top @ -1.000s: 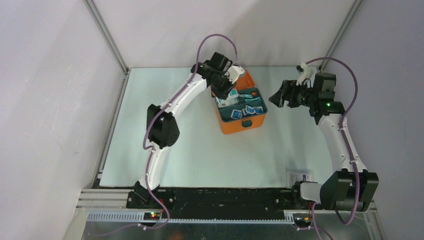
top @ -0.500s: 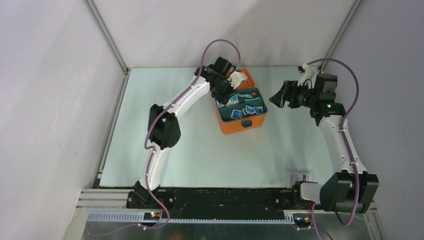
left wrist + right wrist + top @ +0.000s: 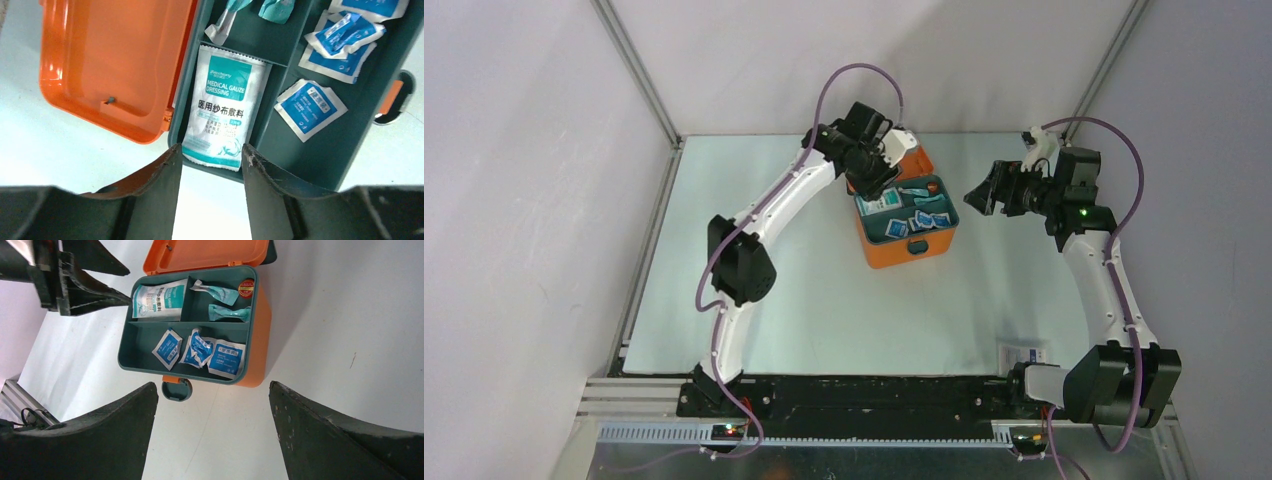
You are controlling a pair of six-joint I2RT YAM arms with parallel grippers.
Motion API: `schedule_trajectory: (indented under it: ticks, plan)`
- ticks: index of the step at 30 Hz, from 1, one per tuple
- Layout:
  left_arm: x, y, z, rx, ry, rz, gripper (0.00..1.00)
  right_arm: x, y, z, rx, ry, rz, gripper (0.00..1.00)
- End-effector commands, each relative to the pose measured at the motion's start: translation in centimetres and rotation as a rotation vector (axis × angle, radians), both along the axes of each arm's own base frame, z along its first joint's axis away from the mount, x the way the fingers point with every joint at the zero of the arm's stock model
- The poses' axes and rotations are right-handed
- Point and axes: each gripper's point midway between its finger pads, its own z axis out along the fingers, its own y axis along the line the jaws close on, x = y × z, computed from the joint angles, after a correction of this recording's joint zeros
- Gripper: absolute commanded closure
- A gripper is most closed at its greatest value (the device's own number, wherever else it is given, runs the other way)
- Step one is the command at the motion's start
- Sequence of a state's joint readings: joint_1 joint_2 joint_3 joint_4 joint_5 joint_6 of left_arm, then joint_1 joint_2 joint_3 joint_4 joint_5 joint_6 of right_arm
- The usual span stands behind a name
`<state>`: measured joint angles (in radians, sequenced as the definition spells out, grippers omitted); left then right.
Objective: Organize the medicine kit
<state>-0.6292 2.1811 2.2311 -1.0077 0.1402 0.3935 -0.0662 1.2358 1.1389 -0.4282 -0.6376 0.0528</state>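
Note:
The orange medicine kit [image 3: 894, 252] stands open at mid-table, its lid [image 3: 110, 60] folded back. The dark teal tray [image 3: 137, 347] inside holds a white gauze dressing packet [image 3: 224, 107], four blue packets [image 3: 200, 350], two teal sachets [image 3: 220, 294] and a small red round item [image 3: 246, 287]. My left gripper [image 3: 210, 152] is open and empty, just outside the tray's edge at the gauze packet's end; it also shows in the top view [image 3: 882, 183]. My right gripper [image 3: 977, 197] is open and empty, in the air to the right of the kit.
The kit's teal latch [image 3: 176, 389] hangs open at its front. A white card [image 3: 1022, 353] lies on the table near the right arm's base. Walls stand close on the left, back and right.
My left gripper has drawn back a little from the tray's back left compartment, leaving the gauze packet lying there. The right arm has barely moved.

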Motion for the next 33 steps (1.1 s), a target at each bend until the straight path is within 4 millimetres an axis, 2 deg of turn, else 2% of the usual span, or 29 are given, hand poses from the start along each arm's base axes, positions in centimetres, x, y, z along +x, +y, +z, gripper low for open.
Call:
schedule_trajectory:
  ticks: [1, 3, 4, 5, 6, 8, 23, 33]
  plan:
    - [-0.4, -1.2, 4.5, -0.098, -0.062, -0.017, 0.49, 0.0, 0.1, 1.5, 0.009, -0.059, 0.008, 0.14]
    - [0.0, -1.7, 3.9, -0.102, -0.05, -0.008, 0.6, 0.0, 0.1, 1.5, 0.009, -0.056, 0.006, 0.14]
    - [0.2, -2.0, 4.1, -0.114, -0.051, -0.003, 0.71, 0.0, 0.0, 1.5, 0.008, -0.057, 0.005, 0.14]
    - [0.3, -2.2, 3.3, -0.11, -0.036, -0.002, 0.79, -0.1, 0.0, 1.5, 0.007, -0.057, 0.005, 0.14]
    - [0.4, -2.5, 2.8, -0.113, -0.024, -0.007, 0.92, -0.1, 0.0, 1.5, 0.007, -0.059, 0.005, 0.14]
    - [0.5, -2.8, 2.0, -0.114, -0.006, -0.012, 0.99, -0.1, -0.1, 1.5, 0.005, -0.064, 0.001, 0.14]
    - [0.7, -1.8, -3.9, 0.001, 0.069, 0.018, 1.0, 0.0, -0.3, 1.4, 0.014, -0.06, -0.003, 0.14]
    - [0.4, -1.8, -5.4, 0.01, 0.106, 0.021, 1.0, -0.1, -0.4, 1.4, 0.012, -0.06, -0.005, 0.13]
